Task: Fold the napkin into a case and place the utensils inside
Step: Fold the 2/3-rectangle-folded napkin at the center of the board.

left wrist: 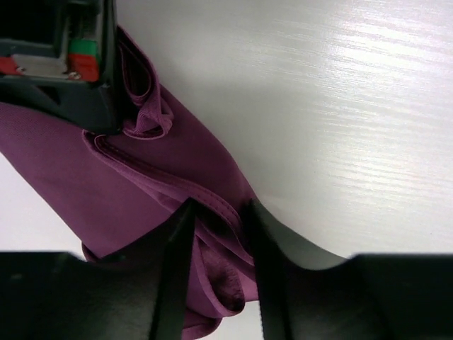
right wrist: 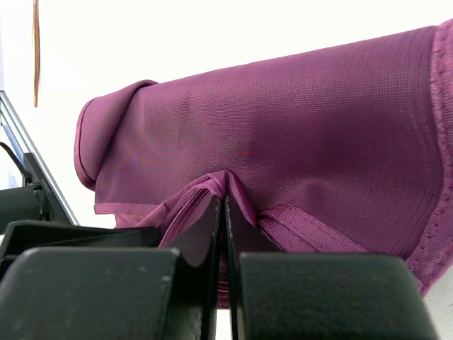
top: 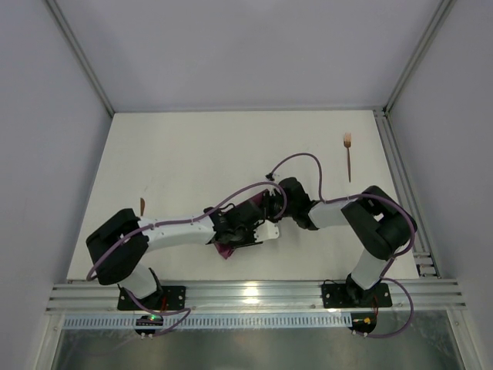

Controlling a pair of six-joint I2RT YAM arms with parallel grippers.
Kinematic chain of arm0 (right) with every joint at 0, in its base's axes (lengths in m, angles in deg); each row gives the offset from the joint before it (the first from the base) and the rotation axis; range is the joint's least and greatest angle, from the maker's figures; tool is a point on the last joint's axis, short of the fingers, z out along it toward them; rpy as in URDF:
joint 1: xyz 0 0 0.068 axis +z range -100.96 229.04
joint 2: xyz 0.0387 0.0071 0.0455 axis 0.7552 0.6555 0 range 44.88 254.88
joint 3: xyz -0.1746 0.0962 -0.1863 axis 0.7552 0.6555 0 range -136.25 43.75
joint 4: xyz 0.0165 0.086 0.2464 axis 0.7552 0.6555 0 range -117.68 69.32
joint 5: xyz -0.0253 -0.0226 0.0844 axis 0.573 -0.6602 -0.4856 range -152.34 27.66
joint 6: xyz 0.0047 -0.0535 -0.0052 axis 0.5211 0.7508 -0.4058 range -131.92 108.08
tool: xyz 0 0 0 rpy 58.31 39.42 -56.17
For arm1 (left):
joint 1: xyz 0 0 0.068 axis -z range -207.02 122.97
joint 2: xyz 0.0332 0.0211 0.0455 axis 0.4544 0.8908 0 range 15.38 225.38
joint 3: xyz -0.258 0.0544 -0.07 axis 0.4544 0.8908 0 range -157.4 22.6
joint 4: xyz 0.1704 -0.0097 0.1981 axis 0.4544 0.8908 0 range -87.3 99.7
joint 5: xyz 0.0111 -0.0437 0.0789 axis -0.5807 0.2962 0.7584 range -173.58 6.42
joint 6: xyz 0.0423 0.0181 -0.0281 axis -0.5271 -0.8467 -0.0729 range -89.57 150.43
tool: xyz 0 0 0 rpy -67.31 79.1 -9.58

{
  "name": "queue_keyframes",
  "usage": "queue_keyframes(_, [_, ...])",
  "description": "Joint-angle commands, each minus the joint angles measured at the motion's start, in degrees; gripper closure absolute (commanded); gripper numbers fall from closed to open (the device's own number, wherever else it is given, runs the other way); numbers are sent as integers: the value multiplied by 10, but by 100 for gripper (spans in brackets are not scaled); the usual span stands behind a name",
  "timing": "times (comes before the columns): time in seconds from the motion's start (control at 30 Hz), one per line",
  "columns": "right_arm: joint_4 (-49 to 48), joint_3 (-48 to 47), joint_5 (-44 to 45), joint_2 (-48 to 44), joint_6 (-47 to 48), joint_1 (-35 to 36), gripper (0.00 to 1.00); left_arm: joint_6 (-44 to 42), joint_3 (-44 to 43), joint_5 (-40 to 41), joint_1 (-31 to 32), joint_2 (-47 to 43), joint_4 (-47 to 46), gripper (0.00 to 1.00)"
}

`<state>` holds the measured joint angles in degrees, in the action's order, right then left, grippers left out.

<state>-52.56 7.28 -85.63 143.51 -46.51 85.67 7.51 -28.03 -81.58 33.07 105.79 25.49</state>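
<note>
Two robot arms are meeting over a maroon napkin point(top: 228, 250) lying near the front edge of the white bench point(top: 192, 146). From overhead, only a small purple corner at the front and a strip along the back edge of the cloth are peeking out, with the wrists covering the rest. That view is showing the copper fork point(top: 349, 154) lying well apart at the far right, and a second copper utensil point(top: 142, 206) lying well apart at the left.

The wrist cameras are supplying the detail. The right tool point(right wrist: 225, 202) is clamping a raised pleat of the napkin, its fingers pressed together on the cloth, which is lying in folded layers just beyond. The left tool point(left wrist: 219, 212) is straddling a bunched fold at the napkin's edge. Its fingers are standing apart with cloth filling the gap, and whether they are pinching it cannot be told.
</note>
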Motion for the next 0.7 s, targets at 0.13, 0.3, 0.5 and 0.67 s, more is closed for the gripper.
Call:
queue_keyframes(0.13, [71,19,23,-1,40,-2,96,-27,17,-8,-24,-38,-5,81])
queue_keyframes(0.3, [81,16,12,-5,51,-1,96,-39,25,-18,-31,-47,-15,100])
queue_keyframes(0.5, [85,10,-1,2,57,-1,96,-58,23,-15,-31,-63,-20,100])
queue_keyframes(0.67, [128,4,-15,-27,90,-1,90,-70,27,-40,-44,-66,-14,100])
